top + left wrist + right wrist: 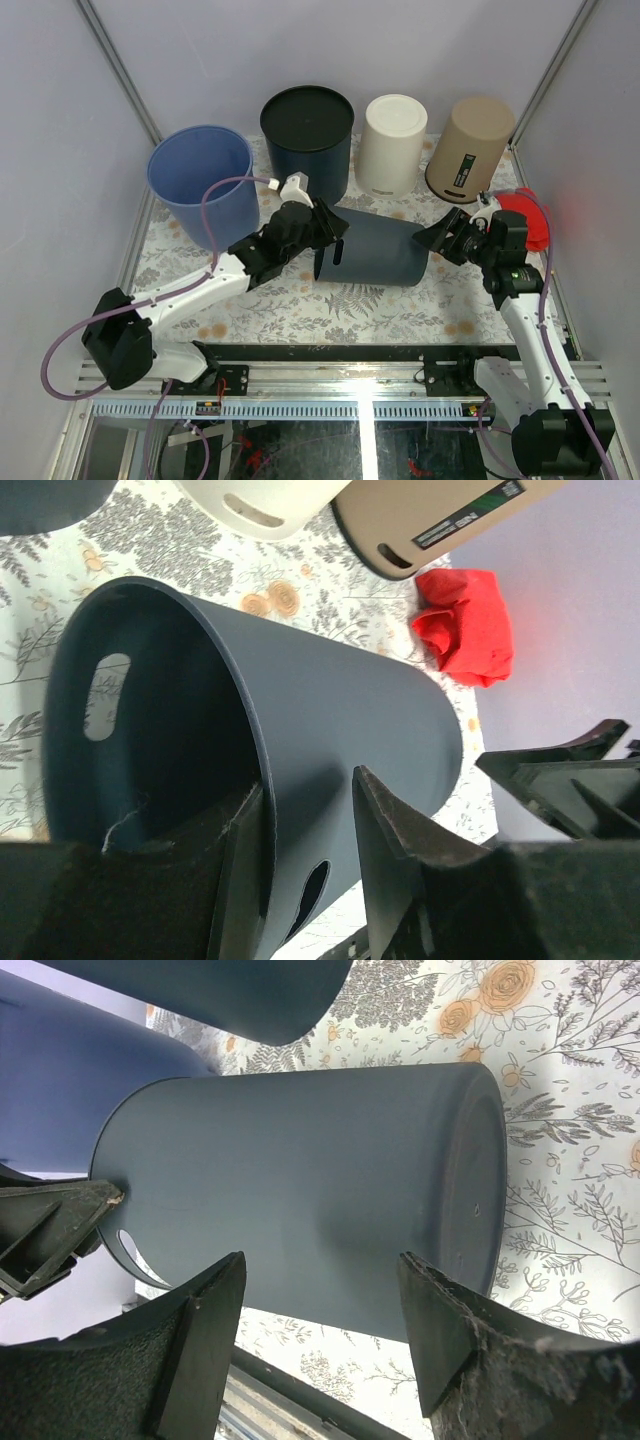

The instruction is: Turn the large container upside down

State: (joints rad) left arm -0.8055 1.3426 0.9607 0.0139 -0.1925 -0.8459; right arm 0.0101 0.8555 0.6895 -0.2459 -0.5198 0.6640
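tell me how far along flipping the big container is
Roughly halfway. Done: the dark grey container lies on its side on the table. In hand: the left gripper straddles its rim, grip unclear; the right gripper is open at its base. Left: tip it onto its rim, mouth down.

Five containers stand on one floral-patterned table (300, 312): one blue bucket (200, 185), one navy container (307, 135), one cream container (393, 145), one tan container (468, 150) bearing one dark label (462, 168), and one large slate-grey container (380, 255). One red cloth (528, 215) joins them. Two robot arms are in frame, one left arm (190, 290) and one right arm (525, 310), each ending in one gripper: the left gripper (335, 240) and the right gripper (440, 240), with two fingers apiece, four in all.
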